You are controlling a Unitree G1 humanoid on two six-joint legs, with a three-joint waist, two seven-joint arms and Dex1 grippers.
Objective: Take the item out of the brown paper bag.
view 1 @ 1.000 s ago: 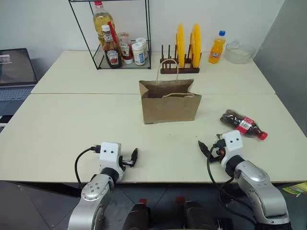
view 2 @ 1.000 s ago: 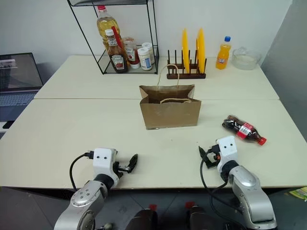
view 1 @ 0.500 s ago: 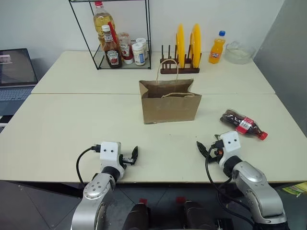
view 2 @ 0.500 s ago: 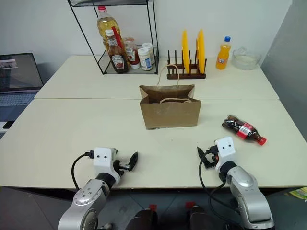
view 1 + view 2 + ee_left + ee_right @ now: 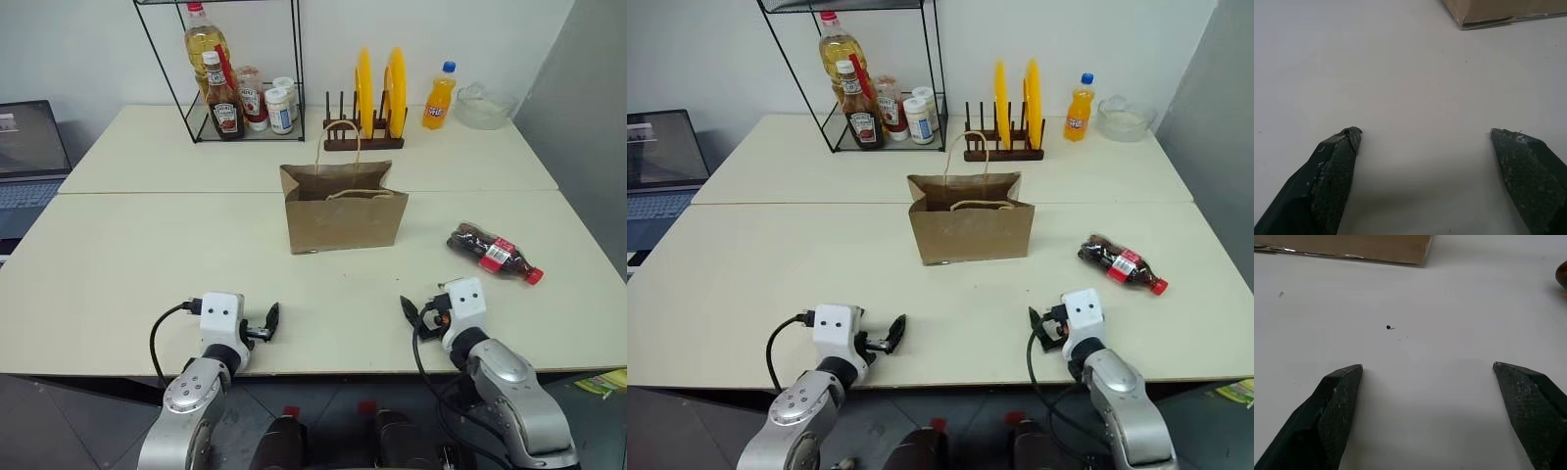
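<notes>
Right now your left gripper [image 5: 271, 321] and right gripper [image 5: 409, 312] both sit low over the near edge of the table [image 5: 127, 255], each with its fingers spread wide and nothing between them. Ahead of both, roughly midway between them and farther in, the brown paper bag [image 5: 343, 211] stands upright with its mouth open and one loop handle raised. Your cola bottle [image 5: 493, 254] lies on its side on the tabletop, outside the bag, just ahead of your right gripper and off to its right, red cap pointing away from the bag.
</notes>
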